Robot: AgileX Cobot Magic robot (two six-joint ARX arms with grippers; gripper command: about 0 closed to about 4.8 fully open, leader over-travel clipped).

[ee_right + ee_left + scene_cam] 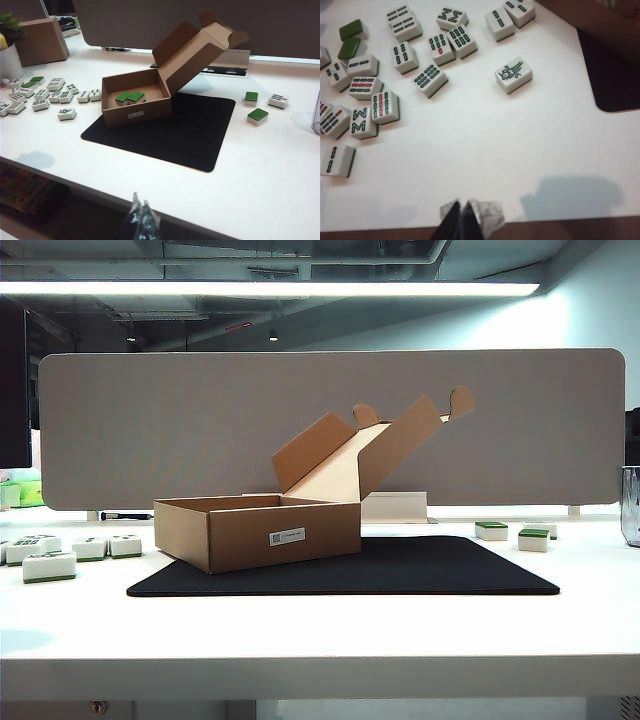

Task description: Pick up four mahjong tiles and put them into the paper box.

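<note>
The paper box (255,530) stands open on the black mat, its lid flap tilted up behind it. The right wrist view shows two green-backed mahjong tiles (129,97) lying side by side inside the box (135,107). Two more green-backed tiles (251,97) (258,115) sit on the white table to the right of the mat, also visible as tiles (491,530) (533,538). My left gripper (460,207) is shut and empty, held above the table's front edge near the loose tiles on the left. My right gripper (139,202) is shut and empty, off the front edge. Neither arm shows in the exterior view.
Several face-up printed tiles (385,105) and two green-backed ones (351,30) are scattered left of the black mat (400,565). One bird-printed tile (513,74) lies apart. A grey divider panel (200,430) closes the back. A brown carton (42,40) and a clear glass (630,505) stand at the sides.
</note>
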